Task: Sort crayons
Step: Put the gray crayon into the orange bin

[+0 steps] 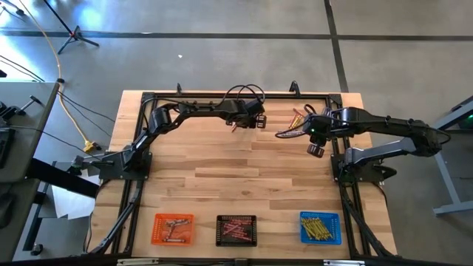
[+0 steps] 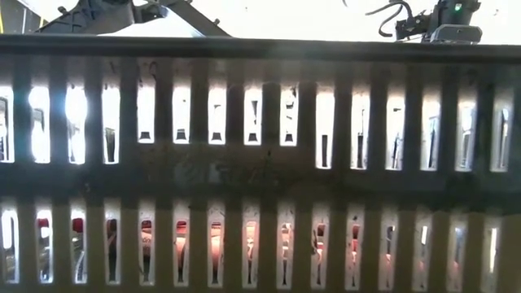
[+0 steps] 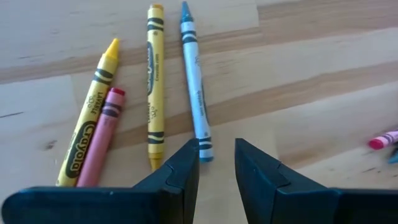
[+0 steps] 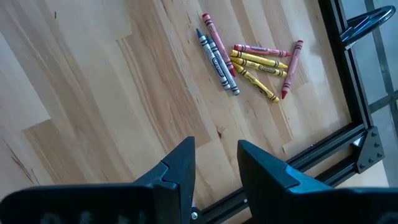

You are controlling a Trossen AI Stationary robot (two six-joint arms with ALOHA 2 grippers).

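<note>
Left wrist view: long yellow paper-wrapped crayon [image 3: 86, 134] lying beside a pink one carries the brand word "Crayola" in dark lettering along its wrapper; smaller print above it too fine to make out. Second yellow crayon [image 3: 154, 81] and blue-grey crayon [image 3: 195, 81] show faint wrapper script, not legible. Other views: no readable text, nos. or signs on trays, table or arms.

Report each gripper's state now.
Left gripper: open, empty, over loose crayons.
Right gripper: open, empty, above the table.
</note>
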